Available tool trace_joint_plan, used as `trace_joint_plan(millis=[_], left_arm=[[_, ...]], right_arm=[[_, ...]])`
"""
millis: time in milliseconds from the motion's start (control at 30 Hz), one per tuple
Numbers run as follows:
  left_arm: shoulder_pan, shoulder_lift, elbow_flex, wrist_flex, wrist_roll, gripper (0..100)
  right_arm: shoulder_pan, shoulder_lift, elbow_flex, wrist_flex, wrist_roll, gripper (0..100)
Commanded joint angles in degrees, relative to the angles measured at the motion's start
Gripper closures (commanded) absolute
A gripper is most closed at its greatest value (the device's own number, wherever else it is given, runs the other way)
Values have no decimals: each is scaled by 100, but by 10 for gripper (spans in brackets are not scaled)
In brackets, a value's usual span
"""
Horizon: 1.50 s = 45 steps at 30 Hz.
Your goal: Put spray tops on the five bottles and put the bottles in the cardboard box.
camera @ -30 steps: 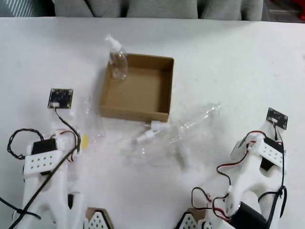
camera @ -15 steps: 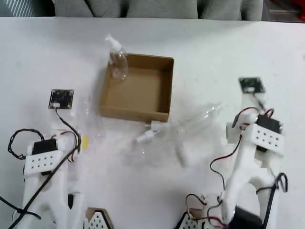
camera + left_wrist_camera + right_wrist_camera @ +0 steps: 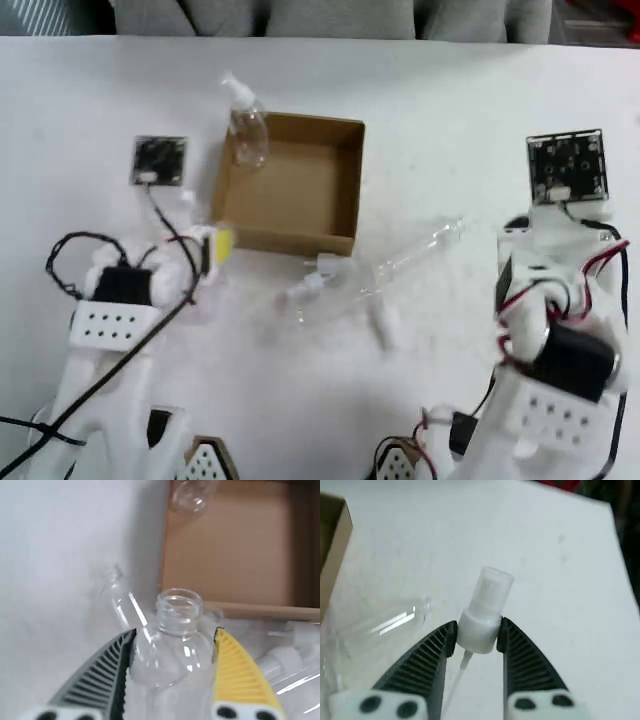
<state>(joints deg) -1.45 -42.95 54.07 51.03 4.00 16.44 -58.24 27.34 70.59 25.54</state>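
Note:
My left gripper [image 3: 175,631] is shut on a clear bottle [image 3: 175,652] with an open neck, held upright between its black and yellow fingers. In the high view this gripper [image 3: 212,248] sits by the front left corner of the cardboard box [image 3: 347,190]. My right gripper [image 3: 477,624] is shut on a white spray top [image 3: 484,611], its dip tube hanging down. The right arm [image 3: 560,300] stands raised at the right of the table. One bottle with a spray top [image 3: 245,128] stands in the box's far left corner.
Clear bottles [image 3: 405,258] and loose spray tops [image 3: 322,268] lie on the table in front of the box. Another spray top [image 3: 385,325] lies nearer the front. A bare bottle [image 3: 117,597] lies beside the held one.
The left arm has moved forward and right, up to the box's front corner. The right arm has swung up and away from the table's front edge.

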Motion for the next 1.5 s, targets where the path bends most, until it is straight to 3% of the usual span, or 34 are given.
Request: trace_joint_plan(millis=[0, 267, 333, 467, 567, 833, 967, 1033, 1233, 1467], left_arm=[[892, -40, -923, -105, 105, 980], [2158, -75, -1336, -97, 97, 980], [2264, -277, -1029, -176, 88, 980], [2220, -1226, -79, -932, 97, 980], [2264, -2044, 695, -1442, 105, 980], [2273, -3459, 1943, -2347, 114, 980], [2273, -4057, 2462, -2681, 114, 980], [2273, -4418, 2637, -2681, 123, 980], [2229, -5622, 3174, -2673, 123, 980], [2229, -6141, 3745, -2681, 123, 980]], right_arm=[[-523, -338, -255, -787, 62, 981], [-1727, -409, -246, -2404, 0, 981], [-1991, -418, -255, -2501, -519, 981], [-2229, -365, -246, -2475, -2295, 980], [-2264, -347, -202, -2818, -2690, 980], [-3468, -356, 475, -5446, -2681, 980], [-4215, -338, 589, -6141, -2673, 980], [-4514, -277, 589, -6246, -2549, 980], [-5138, 585, 545, -6396, -1152, 982], [-5174, 303, 598, -6000, -1108, 982]])
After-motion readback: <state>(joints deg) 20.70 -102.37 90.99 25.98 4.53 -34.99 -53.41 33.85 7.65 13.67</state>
